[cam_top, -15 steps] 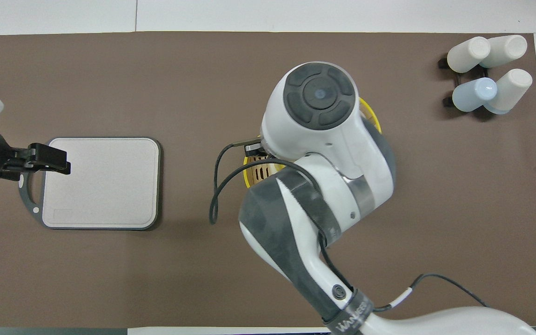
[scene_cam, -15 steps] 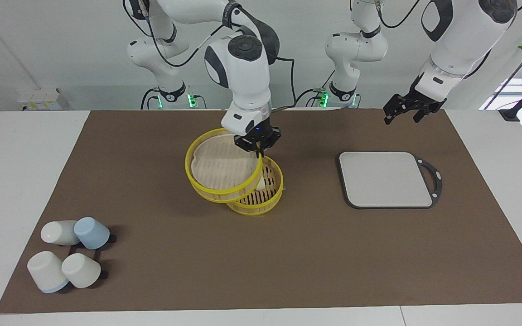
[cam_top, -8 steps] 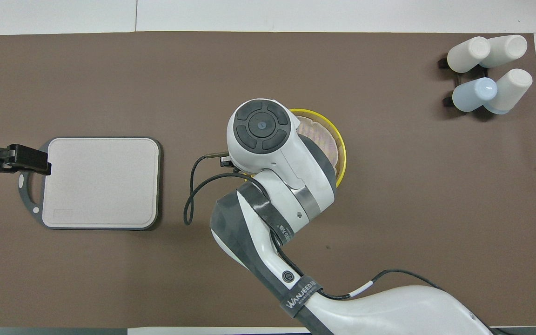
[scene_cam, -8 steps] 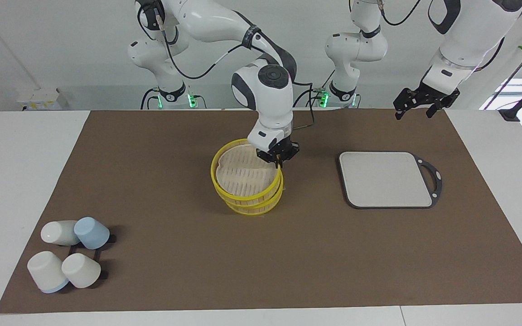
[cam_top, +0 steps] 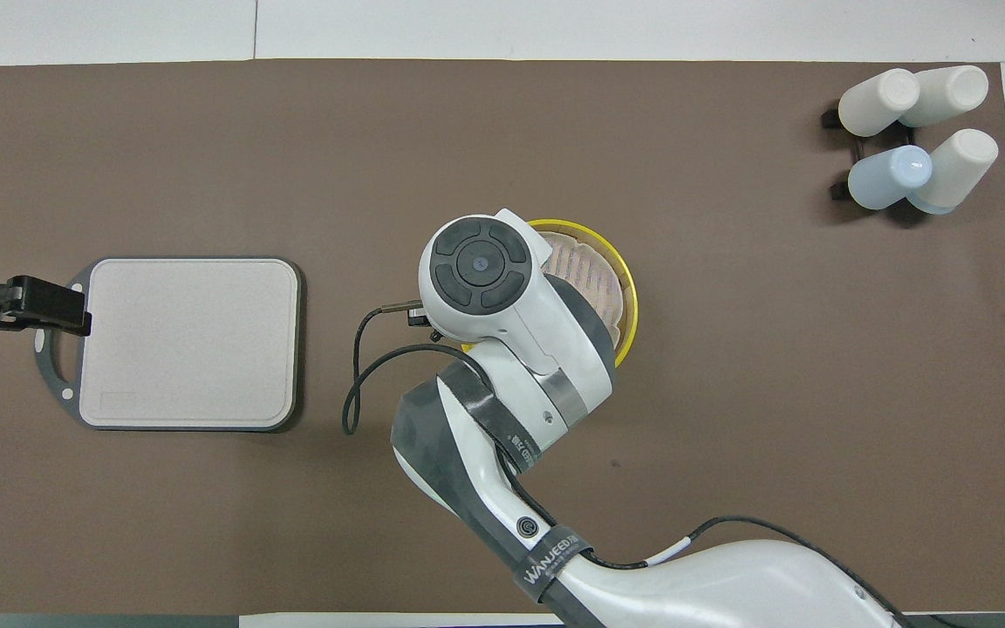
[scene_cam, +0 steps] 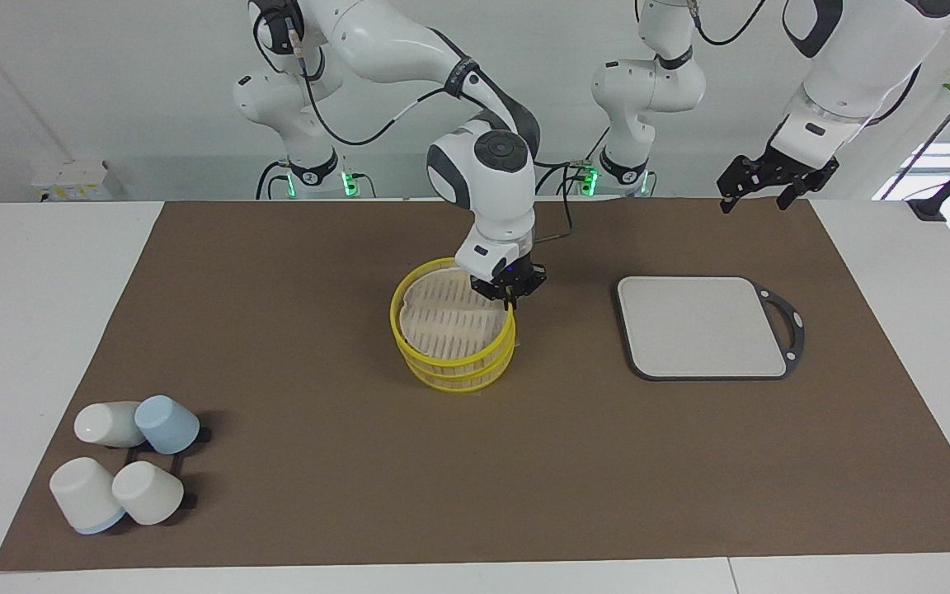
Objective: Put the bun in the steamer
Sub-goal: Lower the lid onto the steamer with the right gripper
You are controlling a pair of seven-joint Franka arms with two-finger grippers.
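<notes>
The right gripper point(scene_cam: 510, 290) sits at the rim of the paper-lined yellow tier point(scene_cam: 450, 318), on the side toward the left arm's end of the desk, its fingers pinched on that rim. The tier is stacked squarely on the steamer point(scene_cam: 463, 378), which stands near the middle of the brown mat point(scene_cam: 277, 289), a shade closer to the robots' edge. The bun cannot be seen in either view; if it is in the steamer, the upper tier now hides it, so by the look of things the placing is likely finished and only the release and retreat remain. That is a judgement, not something on show. The left gripper point(scene_cam: 776, 183) waits in the air over the handle end of the grey board, jaws apart and carrying nothing. The grey board point(scene_cam: 702, 326) lies bare, and the cups point(scene_cam: 124, 466) cluster at the desk's corner farthest from the robots, toward the right arm's end.
</notes>
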